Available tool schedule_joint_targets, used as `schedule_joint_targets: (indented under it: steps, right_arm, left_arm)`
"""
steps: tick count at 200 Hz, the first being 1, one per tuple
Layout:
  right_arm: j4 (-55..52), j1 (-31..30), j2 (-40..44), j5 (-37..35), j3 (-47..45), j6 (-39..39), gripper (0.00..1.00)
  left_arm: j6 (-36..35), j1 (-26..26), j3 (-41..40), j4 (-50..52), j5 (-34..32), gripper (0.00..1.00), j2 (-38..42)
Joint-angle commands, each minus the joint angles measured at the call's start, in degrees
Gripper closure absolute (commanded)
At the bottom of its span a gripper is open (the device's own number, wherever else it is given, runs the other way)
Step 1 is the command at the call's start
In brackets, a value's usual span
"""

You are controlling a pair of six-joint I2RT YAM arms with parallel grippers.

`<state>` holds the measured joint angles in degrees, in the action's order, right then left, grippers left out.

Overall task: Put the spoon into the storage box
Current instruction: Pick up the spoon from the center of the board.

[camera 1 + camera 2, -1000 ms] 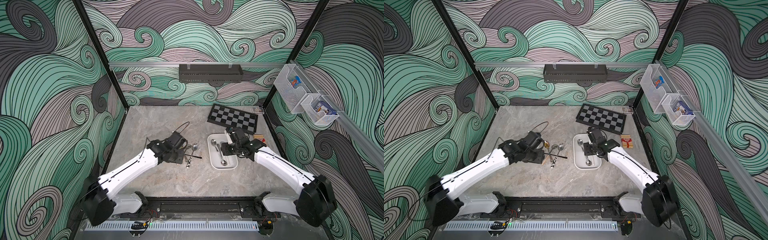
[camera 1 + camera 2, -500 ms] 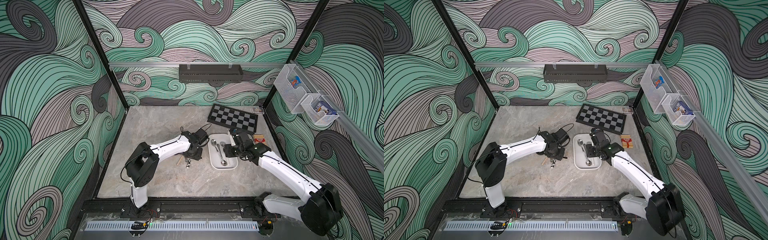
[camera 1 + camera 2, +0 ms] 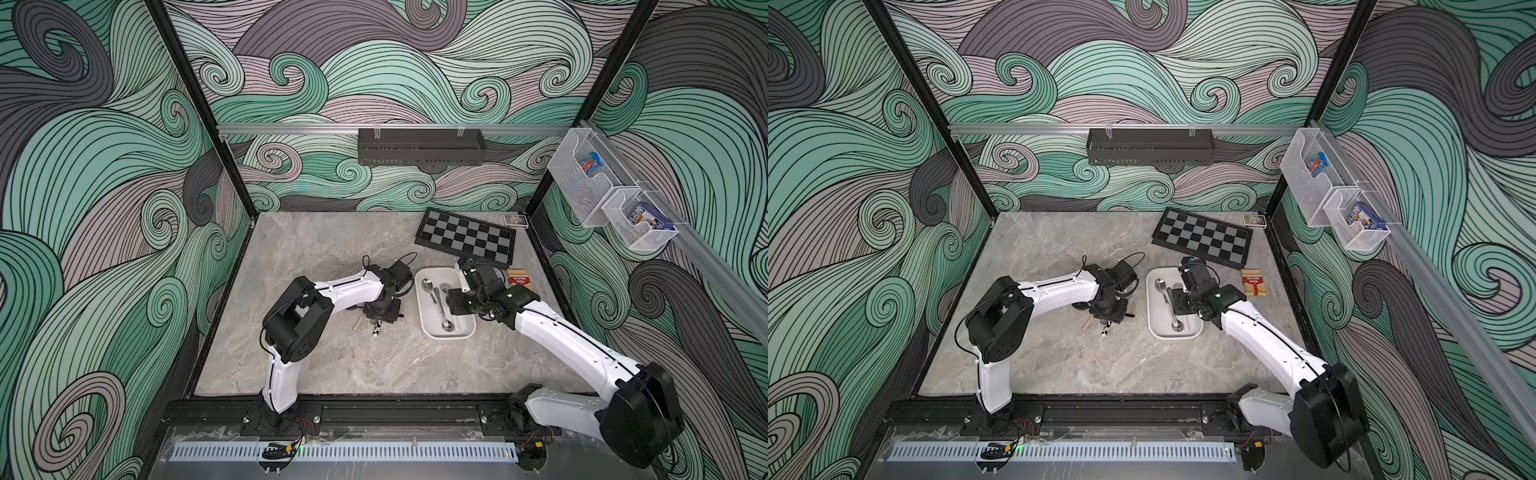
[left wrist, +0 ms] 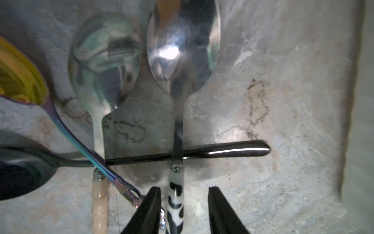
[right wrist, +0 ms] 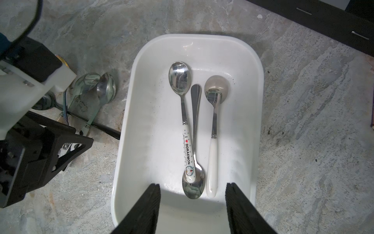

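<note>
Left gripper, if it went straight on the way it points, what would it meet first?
Probably the handle of the cow-patterned spoon, lying between the open jaws of the left gripper, then the marble tabletop; depth is unclear.

Chessboard, red box, black shelf, mesh baskets.

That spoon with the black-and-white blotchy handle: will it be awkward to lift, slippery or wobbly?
Probably stiff: the spoon has a metal bowl and neck joined to a hard-looking handle. The handle looks glossy and rounded, so it might slip or twist in the left tool. Its neck seems to rest across the black handle, so lifting could nudge that.
</note>
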<state>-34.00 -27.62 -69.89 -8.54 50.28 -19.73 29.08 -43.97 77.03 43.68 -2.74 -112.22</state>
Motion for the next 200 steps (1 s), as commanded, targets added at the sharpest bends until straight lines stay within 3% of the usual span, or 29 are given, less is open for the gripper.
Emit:
schedule_joint_targets:
  steps: [1,44,115,169,200]
  right_arm:
    - [0.6,0.2,-0.4,0.1,-0.9,-0.2,0.44]
    - [0.8,0.3,-0.6,-0.1,-1.0,-0.2,0.44]
    - [1.9,0.3,0.6,1.2,-1.9,-0.3,0.44]
    - [2.3,0.4,2.4,-0.6,-2.5,-0.6,0.43]
    - [3.8,4.3,1.8,-0.5,-3.3,-1.4,0.44]
  left_arm:
    - [-0.5,0.7,-1.1,-1.1,0.7,0.59,-2.0]
    - [0.1,0.7,-2.4,-2.2,0.9,0.69,-3.1]
    - [2.3,0.4,-2.8,-0.9,-0.4,1.00,0.5]
    - [4.9,-4.0,0.5,5.0,-3.6,1.00,10.8]
    - [8.9,-6.7,3.5,5.1,-0.7,1.00,15.2]
